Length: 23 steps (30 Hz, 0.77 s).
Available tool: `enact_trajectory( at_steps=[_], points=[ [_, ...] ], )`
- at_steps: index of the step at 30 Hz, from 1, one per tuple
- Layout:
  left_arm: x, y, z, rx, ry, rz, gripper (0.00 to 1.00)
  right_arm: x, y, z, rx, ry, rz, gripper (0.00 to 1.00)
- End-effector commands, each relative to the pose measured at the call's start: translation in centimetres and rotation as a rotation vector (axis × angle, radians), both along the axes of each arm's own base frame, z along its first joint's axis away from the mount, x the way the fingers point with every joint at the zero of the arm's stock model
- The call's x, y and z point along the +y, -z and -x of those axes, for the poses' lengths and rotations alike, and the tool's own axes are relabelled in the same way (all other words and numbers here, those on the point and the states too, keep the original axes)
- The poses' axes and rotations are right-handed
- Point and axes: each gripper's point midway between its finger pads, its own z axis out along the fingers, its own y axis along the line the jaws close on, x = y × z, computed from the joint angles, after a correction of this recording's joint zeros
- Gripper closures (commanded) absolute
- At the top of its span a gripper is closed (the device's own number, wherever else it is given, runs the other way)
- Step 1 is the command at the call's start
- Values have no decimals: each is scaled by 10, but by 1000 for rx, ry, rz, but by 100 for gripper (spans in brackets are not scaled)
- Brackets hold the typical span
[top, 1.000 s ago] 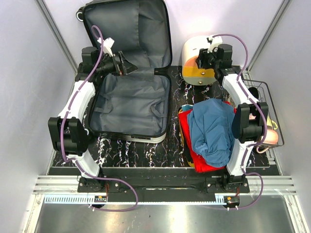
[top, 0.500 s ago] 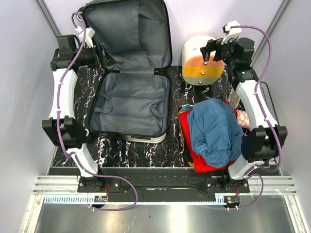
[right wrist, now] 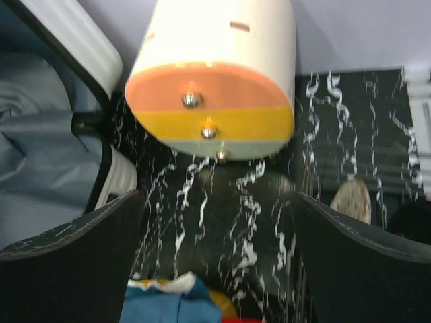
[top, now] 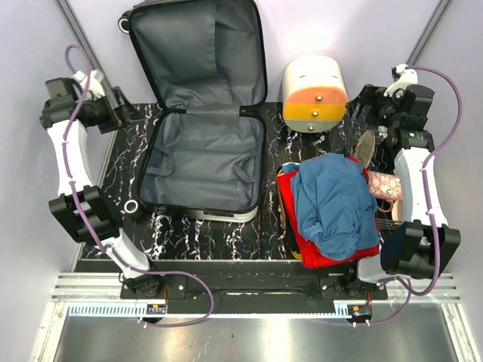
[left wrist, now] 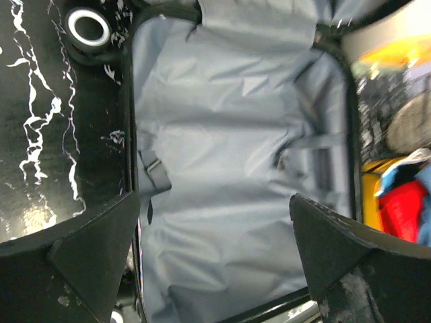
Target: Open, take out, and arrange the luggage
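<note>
Black marbled worktop under everything. Far left on it, luggage lying open, lid propped upright at the far side, grey lining bare. Near right, blue garment heaped over red cloth; likely to slide off if tugged by one edge. Far, right of centre, drawer box. Left pincer spread wide, empty, just left of the lid; could knock it shut if swung inward. Right pincer likewise wide and empty, close to the box.

You see grey lining across the luggage, centre-left. Table: black, white marble veins. Upper right, drawer box: white body, orange-yellow-pale green front bands. Lower right, blue cloth over red cloth.
</note>
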Motion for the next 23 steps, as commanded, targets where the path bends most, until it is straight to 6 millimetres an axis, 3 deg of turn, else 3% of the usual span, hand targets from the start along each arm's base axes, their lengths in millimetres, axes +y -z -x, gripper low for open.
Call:
enact_trajectory(
  at_steps=[1, 2, 3, 4, 5, 10, 16, 23],
  points=[
    [-23, 18, 31, 20, 83, -404, 1, -9, 6, 42, 64, 42, 22, 0],
    [-37, 11, 35, -26, 93, -453, 1, -10, 8, 52, 80, 44, 36, 0],
    [-41, 17, 40, -26, 94, -473, 1, -13, 13, 58, 95, 53, 44, 0],
    [-45, 42, 50, 16, 112, -484, 1, -14, 25, 65, 125, 56, 50, 0],
    [-54, 31, 53, -53, 116, -505, 1, -15, 26, 73, 124, 55, 77, 0],
    [-61, 60, 81, -17, 55, -567, 1, -15, 48, 90, 181, 66, 76, 0],
    [-59, 64, 101, -17, 16, -575, 1, -6, 59, 87, 162, -32, 122, 1],
    [-58, 48, 105, -81, 20, -607, 1, 2, 46, 81, 119, -82, 110, 0]
  ],
)
